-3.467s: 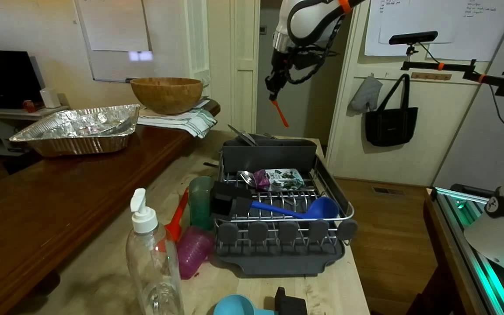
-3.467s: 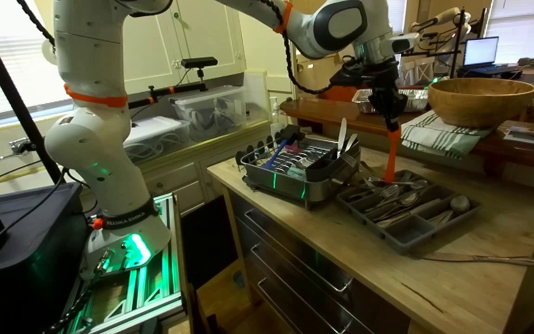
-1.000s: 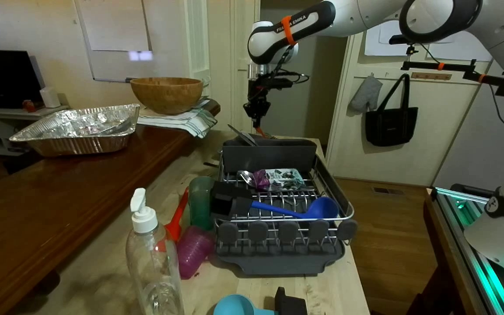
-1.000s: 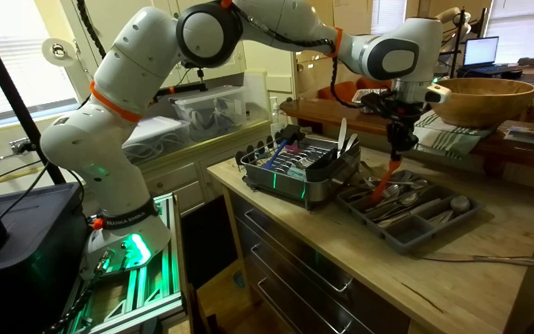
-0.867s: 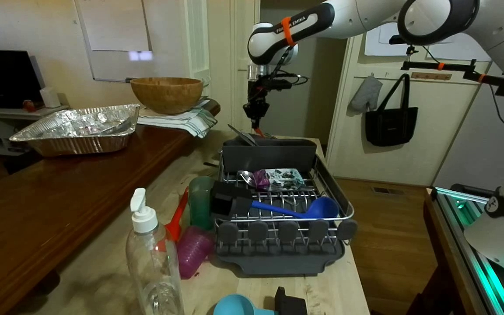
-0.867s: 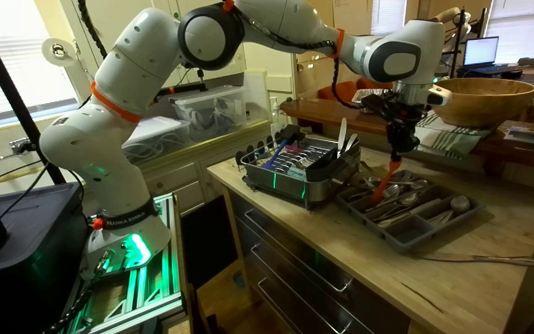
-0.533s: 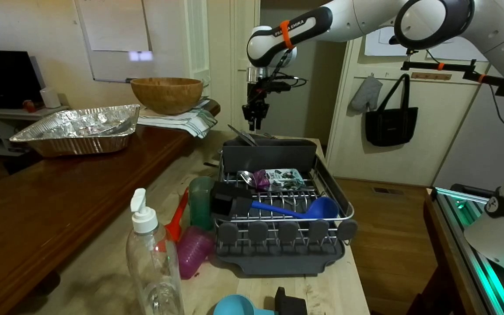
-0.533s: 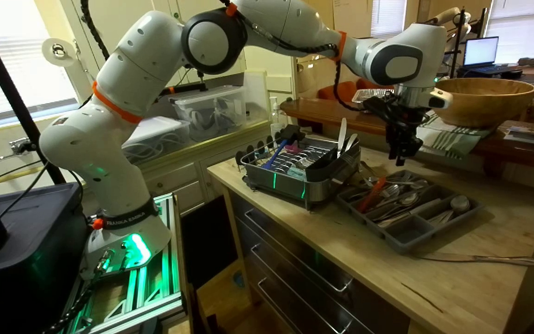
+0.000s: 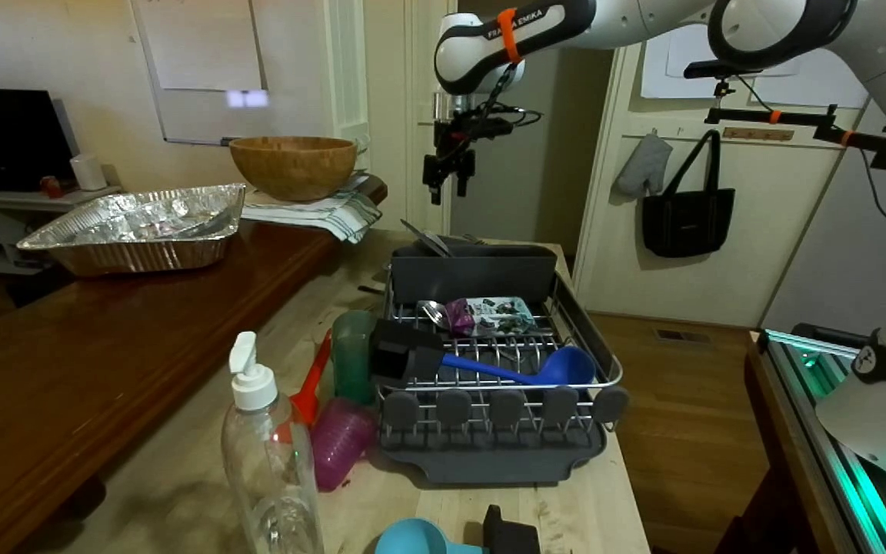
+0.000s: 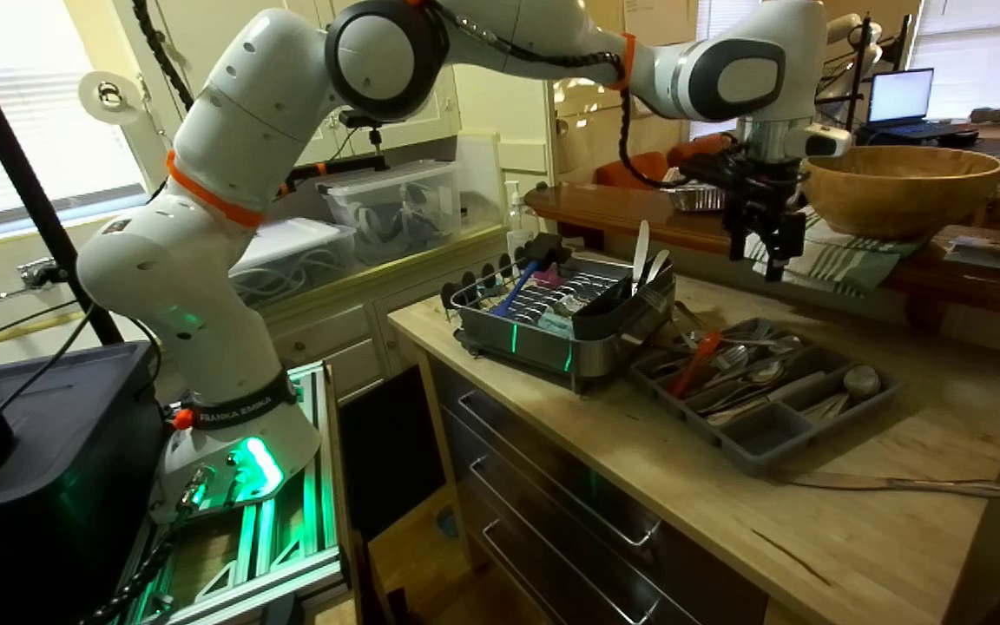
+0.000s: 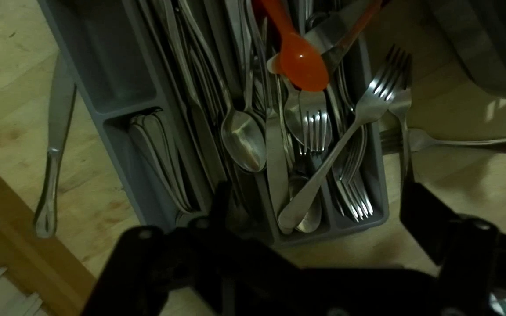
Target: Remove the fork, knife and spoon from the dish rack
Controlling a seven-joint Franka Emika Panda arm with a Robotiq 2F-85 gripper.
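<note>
My gripper (image 10: 756, 263) hangs open above the grey cutlery tray (image 10: 773, 434), nothing between its fingers. An orange spoon (image 11: 303, 66) lies on the metal cutlery in that tray. The dark grey dish rack (image 10: 535, 343) stands beside the tray. A knife (image 10: 641, 247) pokes up from the rack's holder, and a fork (image 10: 654, 299) shows at its near side. In an exterior view, a shiny metal utensil (image 9: 435, 313) lies inside the rack by a purple packet; its kind is hard to tell. In the wrist view, a loose fork (image 11: 369, 109) rests across the tray's edge.
A blue ladle (image 9: 520, 372) lies across the rack. Beside it are a green cup (image 9: 353, 354), a purple cup (image 9: 341, 442) and a clear pump bottle (image 9: 270, 462). Another knife (image 10: 899, 484) lies on the worktop past the tray. A wooden bowl (image 10: 899, 187) sits behind.
The gripper carried the orange spoon down to the cutlery tray and opened, leaving it there. Since half a second ago it has risen and its jaws have spread wider.
</note>
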